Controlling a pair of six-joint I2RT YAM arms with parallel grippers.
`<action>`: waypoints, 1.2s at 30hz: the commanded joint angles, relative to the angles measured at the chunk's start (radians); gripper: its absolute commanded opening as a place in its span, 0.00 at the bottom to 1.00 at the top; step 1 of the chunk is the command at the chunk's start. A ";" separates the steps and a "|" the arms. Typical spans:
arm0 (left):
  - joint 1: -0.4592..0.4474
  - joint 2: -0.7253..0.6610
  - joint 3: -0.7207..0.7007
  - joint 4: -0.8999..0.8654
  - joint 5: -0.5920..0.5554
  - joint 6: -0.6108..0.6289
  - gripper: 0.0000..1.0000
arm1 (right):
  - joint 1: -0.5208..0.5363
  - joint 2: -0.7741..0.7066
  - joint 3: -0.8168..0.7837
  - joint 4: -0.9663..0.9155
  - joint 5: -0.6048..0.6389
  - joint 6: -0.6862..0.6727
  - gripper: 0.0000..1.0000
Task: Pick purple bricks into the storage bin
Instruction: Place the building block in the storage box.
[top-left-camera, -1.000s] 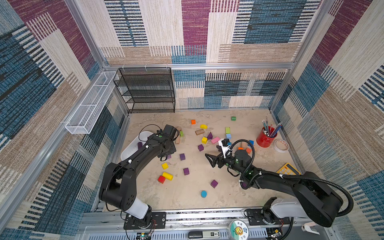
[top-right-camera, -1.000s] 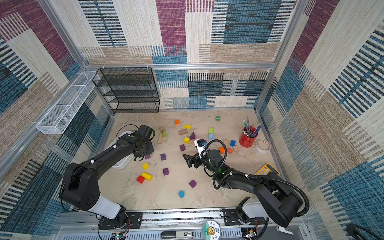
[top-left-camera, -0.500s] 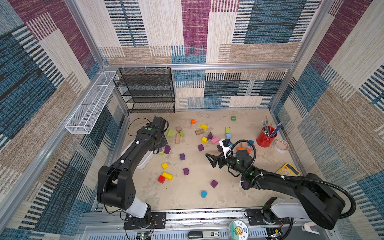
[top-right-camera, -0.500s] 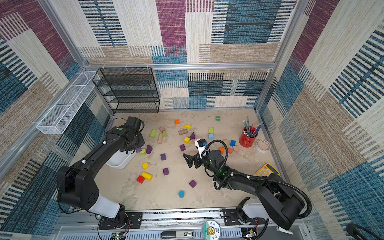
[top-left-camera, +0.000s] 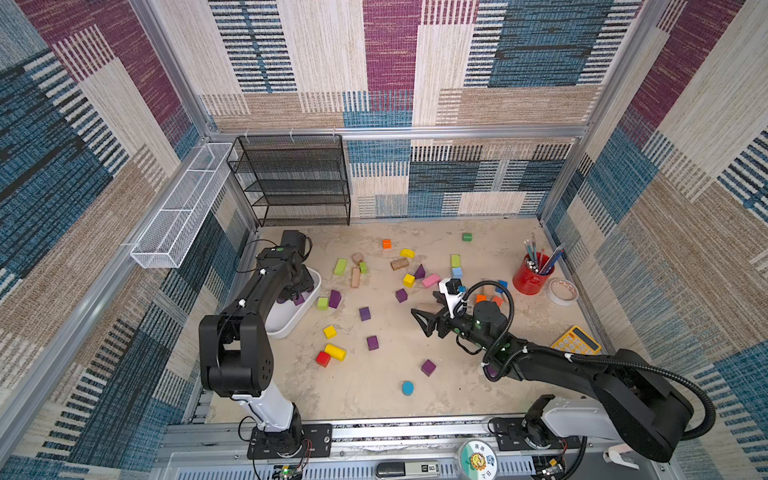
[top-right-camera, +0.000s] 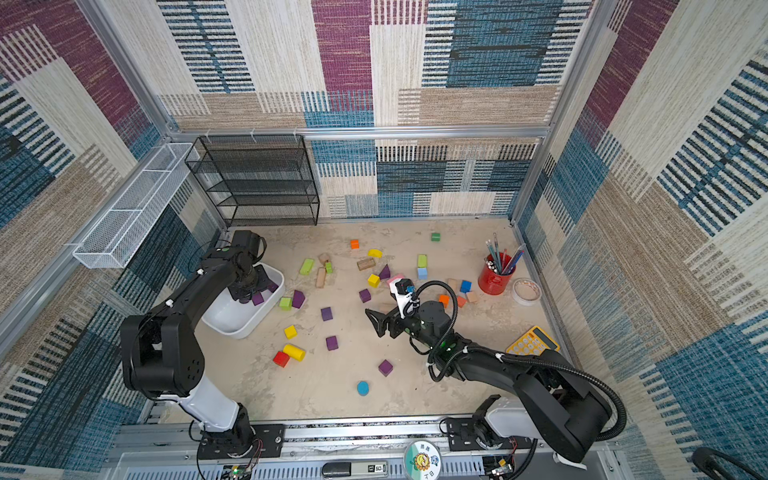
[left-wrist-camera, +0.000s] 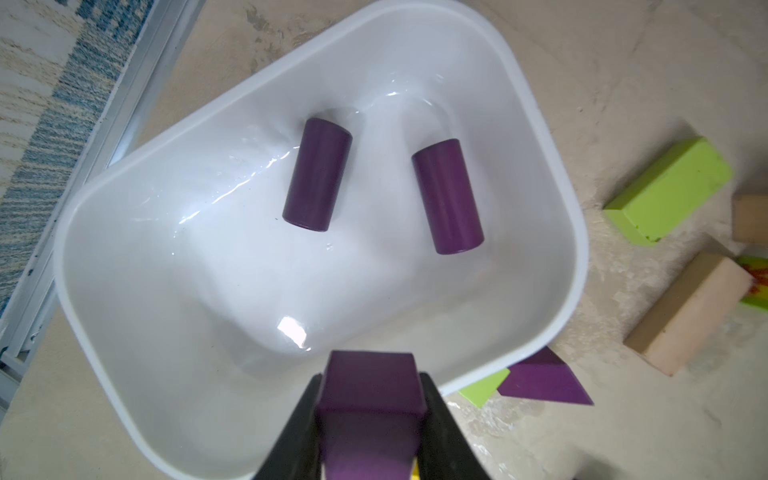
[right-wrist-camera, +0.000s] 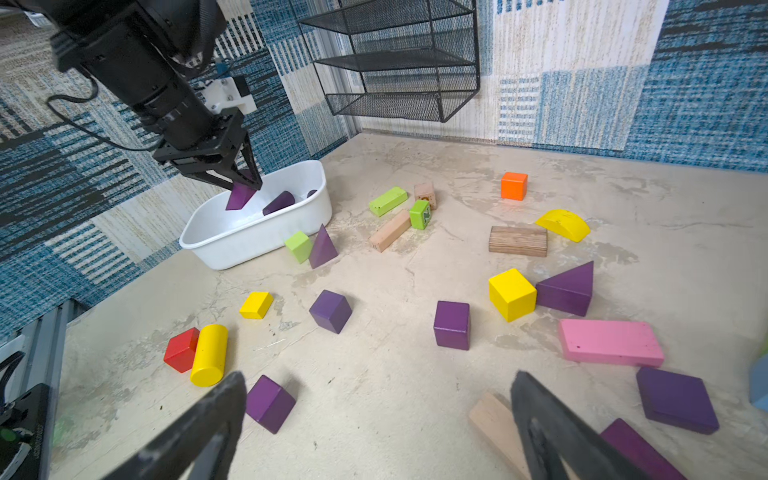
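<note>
Already in the bin: two purple cylinders (left-wrist-camera: 318, 174) (left-wrist-camera: 448, 196) lie apart on the floor of the storage bin (left-wrist-camera: 249, 291), ahead of the left jaws' tips.
State of the left gripper (right-wrist-camera: 243, 183): the jaws stand narrow and pinch a purple brick (left-wrist-camera: 371, 390) from both sides. From the side it looks like a wedge.
Place of the held brick: over the inside of the bin, close to its near wall, not resting on the floor as far as I can see.
State of the right gripper (right-wrist-camera: 378, 378): the jaws are spread wide with nothing between them, well above the table (right-wrist-camera: 395, 357).
Near the right jaws: a purple cube (right-wrist-camera: 270, 403) lies just beside one finger. A flat purple brick (right-wrist-camera: 676, 400) and a purple bar (right-wrist-camera: 640, 449) lie beside the other. Two more purple cubes (right-wrist-camera: 330, 311) (right-wrist-camera: 451, 325) and a purple triangle (right-wrist-camera: 567, 291) lie ahead of the opening.
Outside the bin wall: a purple wedge (right-wrist-camera: 322, 247) stands right against a light green cube (right-wrist-camera: 298, 246), just beside the left jaws.
Progress: early, I judge. Two bricks are in, a third is ready to be released, and at least seven wait on the table.
</note>
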 joint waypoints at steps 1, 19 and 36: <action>0.025 0.025 0.020 0.022 0.032 0.023 0.28 | 0.006 0.003 0.002 0.047 -0.033 0.000 1.00; 0.086 0.208 0.157 0.048 0.056 0.075 0.28 | 0.059 0.056 0.038 0.023 -0.011 -0.037 1.00; 0.099 0.324 0.220 0.056 0.037 0.124 0.29 | 0.059 0.087 0.048 0.026 -0.011 -0.041 0.99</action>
